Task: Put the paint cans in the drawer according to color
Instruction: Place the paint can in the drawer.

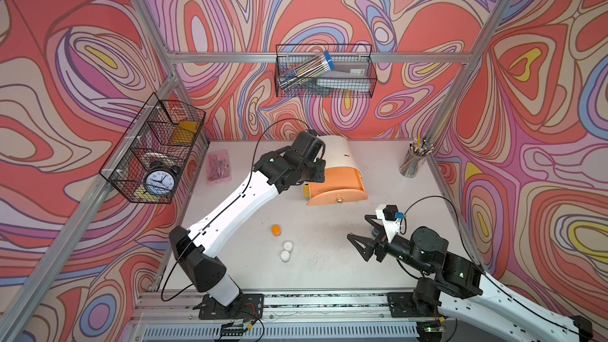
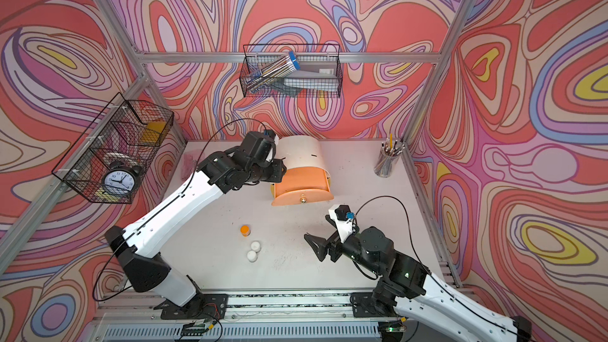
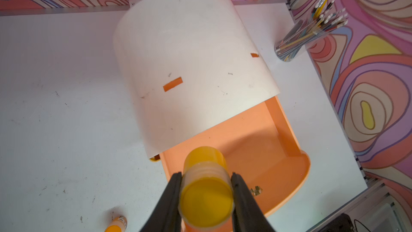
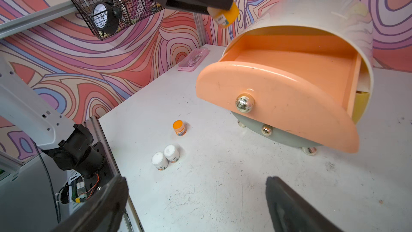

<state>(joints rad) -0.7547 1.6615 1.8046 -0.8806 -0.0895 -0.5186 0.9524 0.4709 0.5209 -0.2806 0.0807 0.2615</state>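
An orange can [image 3: 206,199], clamped in the left gripper [image 3: 206,175], hangs over the open peach drawer [image 3: 287,130], matching its colour. A spare orange can [image 1: 276,230] and two white cans [image 1: 288,245] wait mid-tabletop [image 1: 329,268]. The right gripper [image 1: 358,226] gapes empty, perhaps over a teal can [image 1: 375,232].

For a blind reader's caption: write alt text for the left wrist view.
The left gripper clamps a yellow-orange paint can above the open peach drawer of a cream chest. A second orange can sits on the white table; a pencil cup stands beyond.
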